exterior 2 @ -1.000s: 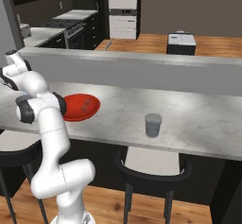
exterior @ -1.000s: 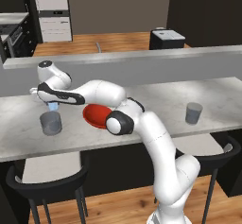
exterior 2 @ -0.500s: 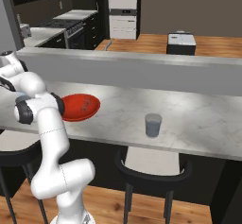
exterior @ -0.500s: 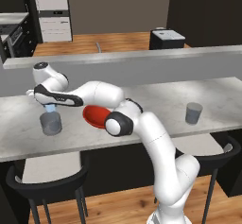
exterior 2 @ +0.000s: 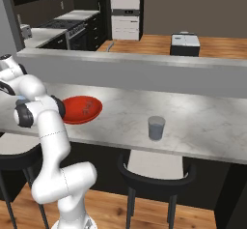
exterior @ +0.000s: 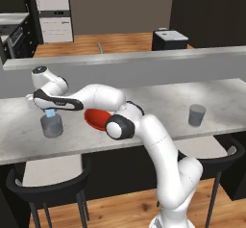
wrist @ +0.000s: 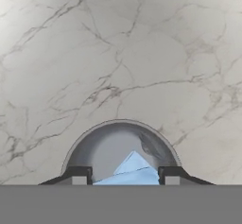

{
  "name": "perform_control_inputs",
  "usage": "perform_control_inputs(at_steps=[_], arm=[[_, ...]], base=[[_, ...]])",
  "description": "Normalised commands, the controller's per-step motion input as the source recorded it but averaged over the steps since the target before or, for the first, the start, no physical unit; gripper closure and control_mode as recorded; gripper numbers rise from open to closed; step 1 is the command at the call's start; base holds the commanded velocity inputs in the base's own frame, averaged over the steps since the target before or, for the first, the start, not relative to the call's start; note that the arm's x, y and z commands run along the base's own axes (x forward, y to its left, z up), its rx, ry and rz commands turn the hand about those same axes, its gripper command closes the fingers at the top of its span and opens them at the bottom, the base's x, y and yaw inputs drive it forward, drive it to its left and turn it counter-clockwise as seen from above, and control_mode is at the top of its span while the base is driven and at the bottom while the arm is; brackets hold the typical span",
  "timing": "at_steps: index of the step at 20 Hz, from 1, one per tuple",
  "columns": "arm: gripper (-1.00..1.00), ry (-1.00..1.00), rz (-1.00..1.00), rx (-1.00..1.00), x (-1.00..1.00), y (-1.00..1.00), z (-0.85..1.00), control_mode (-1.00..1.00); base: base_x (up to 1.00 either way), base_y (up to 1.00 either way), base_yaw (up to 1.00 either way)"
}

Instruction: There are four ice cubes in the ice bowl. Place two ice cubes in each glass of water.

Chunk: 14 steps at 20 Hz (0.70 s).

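Ice cube (wrist: 133, 172) between the gripper (wrist: 125, 176) fingertips: lower part cut off. Glass (wrist: 120, 150) beneath: near rim cut off.

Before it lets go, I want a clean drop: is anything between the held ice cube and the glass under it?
Nothing visible. The gripper holds the ice cube right over the open mouth of the glass, with only air between them. The bowl sits off to the side.

wood floor (exterior 2: 144, 44) | marble counter (exterior 2: 202, 121) | black stools (exterior 2: 154, 175)
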Motion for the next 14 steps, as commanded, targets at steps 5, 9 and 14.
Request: perform_control_inputs(at_steps=[5,9,14], arm=[[1.0,0.0,0.0,0.0,-0.01,0.0,-0.01,-1.0],[1.0,0.0,0.0,0.0,0.0,0.0,0.0,-1.0],[1.0,0.0,0.0,0.0,-0.01,0.0,0.0,-1.0]], base=[[0.0,0.0,0.0],[0.0,0.0,0.0],[0.0,0.0,0.0]])
